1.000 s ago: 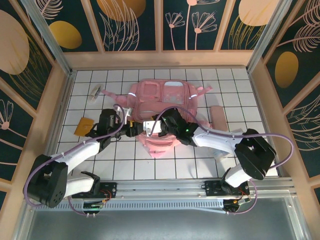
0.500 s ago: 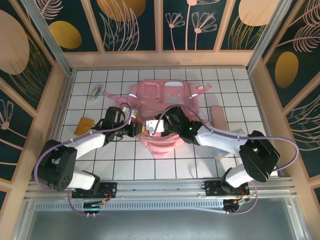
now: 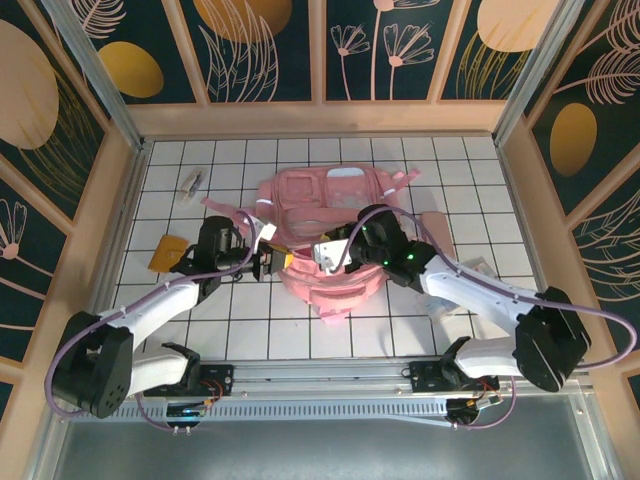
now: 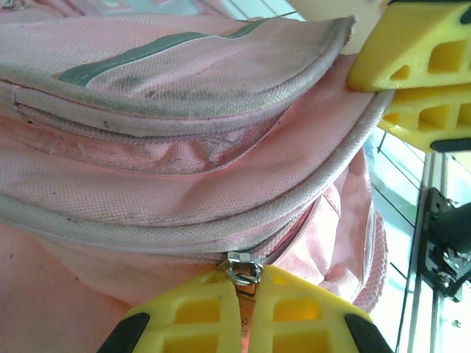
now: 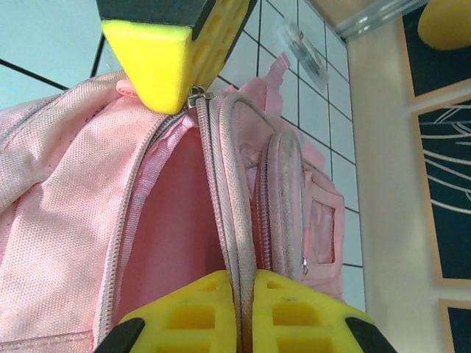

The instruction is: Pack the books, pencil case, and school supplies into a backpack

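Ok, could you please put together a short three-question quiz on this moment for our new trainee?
1. True or false: the left gripper is shut on the zipper pull of the backpack.
2. What does the right gripper pinch? A a strap; B the zip-lined rim of the opening; C a front pocket.
3. Fill in: in the top view, the orange pad lies to the backpack's ___.
Key: 1 true; 2 B; 3 left.
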